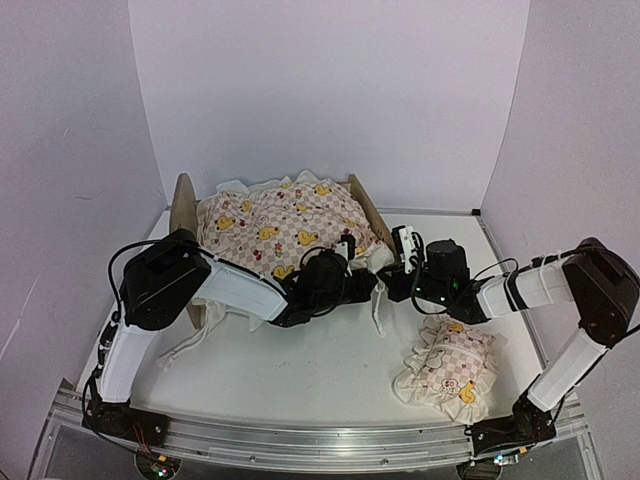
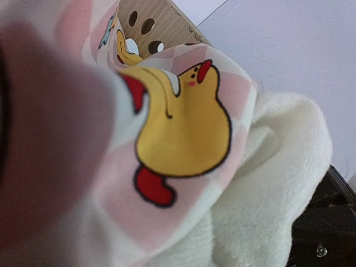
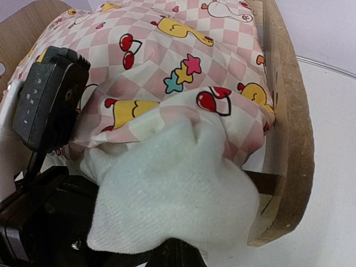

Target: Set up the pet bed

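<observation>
1. Quilt (image 2: pixel 183 128) sits right against L wrist cam: duck print and fleecy white underside, w/ bed (image 2: pixel 172 22) cutouts peeking behind.
2. L gripper (image 1: pixel 345 250): clamped fully closed. White tie strap at quilt's corner seems caught in it, though cloth hides the fingers.
3. R gripper (image 1: pixel 405 243): also closed tight. Fleecy corner bunches where its tips should be, so prob holding the strap too; tips not visible.
4. Bed stands rear-left on table (image 1: pixel 300 360), one end board just beside both grippers.
5. Progress, my read: quilt is on bed but rumpled, w/ a corner strap hanging off that end. Pillow (image 1: pixel 448 365) lies on table by R arm, well apart from bed.
6. Left to do: tie corner straps to bed, then put pillow on bed. Approx halfway, imo.
</observation>
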{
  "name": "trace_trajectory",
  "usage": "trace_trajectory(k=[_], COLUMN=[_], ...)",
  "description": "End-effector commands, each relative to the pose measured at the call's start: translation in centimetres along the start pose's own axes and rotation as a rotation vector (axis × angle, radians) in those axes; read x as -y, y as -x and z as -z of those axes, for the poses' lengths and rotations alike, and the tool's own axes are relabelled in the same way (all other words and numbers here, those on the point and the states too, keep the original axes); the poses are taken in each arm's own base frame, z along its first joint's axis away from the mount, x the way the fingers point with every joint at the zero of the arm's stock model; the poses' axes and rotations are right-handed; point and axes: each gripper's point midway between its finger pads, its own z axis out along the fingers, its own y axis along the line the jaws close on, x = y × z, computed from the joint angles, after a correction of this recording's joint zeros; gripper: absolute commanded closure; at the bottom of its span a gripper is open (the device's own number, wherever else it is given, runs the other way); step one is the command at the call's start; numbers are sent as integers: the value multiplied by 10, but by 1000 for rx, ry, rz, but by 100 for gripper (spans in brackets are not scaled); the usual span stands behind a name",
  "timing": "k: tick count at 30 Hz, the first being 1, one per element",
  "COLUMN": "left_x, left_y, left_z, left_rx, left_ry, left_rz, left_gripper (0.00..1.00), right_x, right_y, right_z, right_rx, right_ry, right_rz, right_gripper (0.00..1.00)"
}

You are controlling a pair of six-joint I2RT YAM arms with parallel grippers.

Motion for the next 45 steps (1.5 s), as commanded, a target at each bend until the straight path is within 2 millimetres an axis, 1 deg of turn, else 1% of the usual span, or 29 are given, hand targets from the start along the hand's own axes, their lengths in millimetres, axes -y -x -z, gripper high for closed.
trace_trajectory(k=[1,3,5,7,10,12,14,15,18,23,28,32,34,36,38,39,40,42,44,45], left_x=[28,31,31,30,29,28,29,30,39,44,44,49,52,45,37,31,27,20,16,13], left_y=[34,37,39,40,41,43,42,43,38,35,23,18,15,13,12,13,15,18,21,19], left_z=[19,23,28,30,32,32,32,31,29,28,27,28,29,33,40,46,52,65,76,80], left_rx=[44,46,52,54,56,56,49,49,18,-4,-43,-71,-81,-101,-105,-94,-81,-63,-58,-63], left_ry=[-101,-114,-117,-118,-127,-132,-142,-149,-199,-227,-252,-305,-334,-346,-342,-320,-301,-274,-282,-284], left_rz=[6,2,-4,1,10,15,23,28,35,22,-29,-133,-216,-250,-319,-353,-390,-464,-530,-559], left_gripper=[100,100,100,100,100,100,100,100,100,100,100,100,93,81,66,58,53,46,39,31], right_x=[-12,-5,-3,-3,-5,-4,-9,-11,-18,-30,-35,-50,-55,-56,-55,-55,-55,-54,-54,-54], right_y=[40,36,33,30,20,14,12,12,9,18,23,22,17,13,11,10,10,10,9,10], right_z=[1,-1,1,1,-1,2,0,-4,-14,-20,-15,-15,-14,-17,-20,-22,-23,-23,-22,-22], right_rx=[160,153,164,166,146,152,151,143,126,148,154,147,139,131,123,117,115,114,114,113], right_ry=[67,35,35,54,75,76,105,122,165,239,319,455,506,531,542,545,551,553,559,564], right_rz=[64,51,35,19,10,11,27,36,50,86,132,196,225,239,238,233,231,230,231,228], right_gripper=[100,100,100,100,100,100,100,100,100,100,100,100,100,100,100,100,100,100,100,100])
